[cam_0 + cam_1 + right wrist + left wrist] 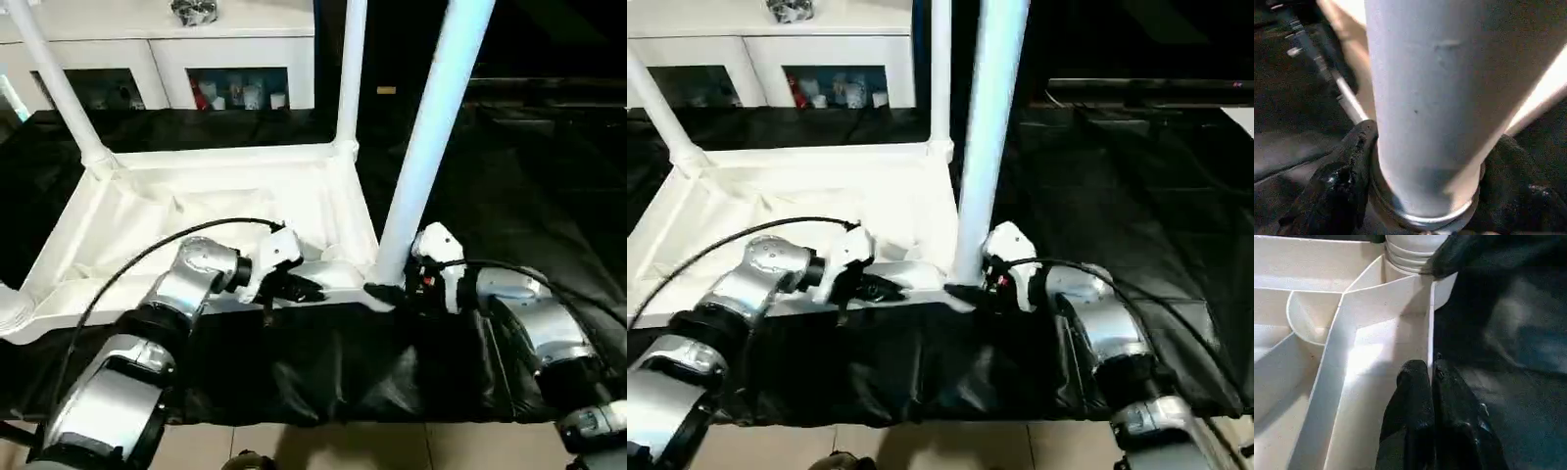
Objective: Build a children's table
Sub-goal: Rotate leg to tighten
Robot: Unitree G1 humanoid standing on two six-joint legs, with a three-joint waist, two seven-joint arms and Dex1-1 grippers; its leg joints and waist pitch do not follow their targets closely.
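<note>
On your far left, one white leg (57, 86) leans up from the far left corner of the tabletop (147, 211). The tabletop lies upside down on the black work table (549, 186), so you look into its ribbed underside. Your left gripper (306, 288) sits at the near edge of the tabletop, and its two black fingers (1418, 401) are squeezed tight together right at the thin white wall, with the wall pinched between them. A second leg (350, 69) stands straight up in the far right corner. Closer to you, a thick third leg (431, 137) stands in the near right corner socket. Your right gripper (384, 292) is at the bottom of that leg, with one black finger (1339, 183) on each side, hugging the leg. Behind the table you can see a white cabinet (235, 54) with glass doors.
</note>
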